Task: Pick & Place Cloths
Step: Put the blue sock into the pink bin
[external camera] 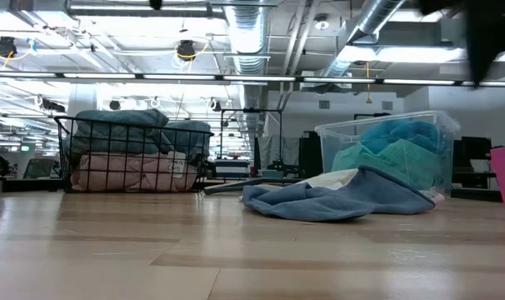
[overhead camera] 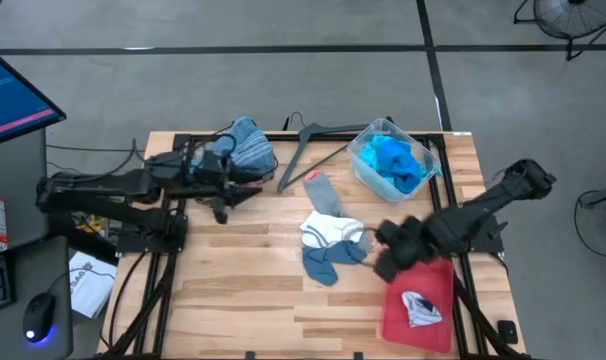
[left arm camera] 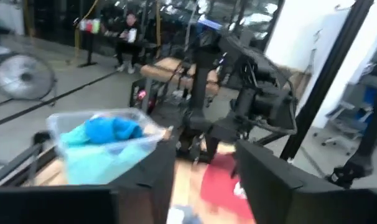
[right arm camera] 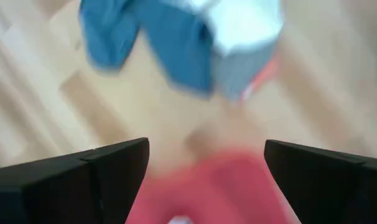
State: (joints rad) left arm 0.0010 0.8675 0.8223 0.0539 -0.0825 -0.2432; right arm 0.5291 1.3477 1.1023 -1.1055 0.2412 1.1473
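Observation:
In the high view, a small pile of cloths lies mid-table: a grey-and-pink one [overhead camera: 321,192], a white one [overhead camera: 330,230] and a blue one [overhead camera: 326,262], which also shows in the low view [external camera: 319,202]. Turquoise and blue cloths fill a clear bin [overhead camera: 393,160]. Striped blue cloths sit in a wire basket [overhead camera: 246,145]. A white-grey cloth [overhead camera: 420,308] lies on the red tray [overhead camera: 433,280]. My right gripper [overhead camera: 381,252] [right arm camera: 207,162] hovers open above the tray's edge, beside the pile. My left gripper [overhead camera: 238,195] [left arm camera: 204,168] is open near the basket, above the table.
A grey hanger [overhead camera: 313,140] lies between the basket and the bin at the far edge. The low view shows the basket [external camera: 132,154] holding turquoise and pink cloths, and the bin [external camera: 394,154]. Bare wood lies along the near edge [overhead camera: 243,300]. People sit in the room beyond [left arm camera: 126,34].

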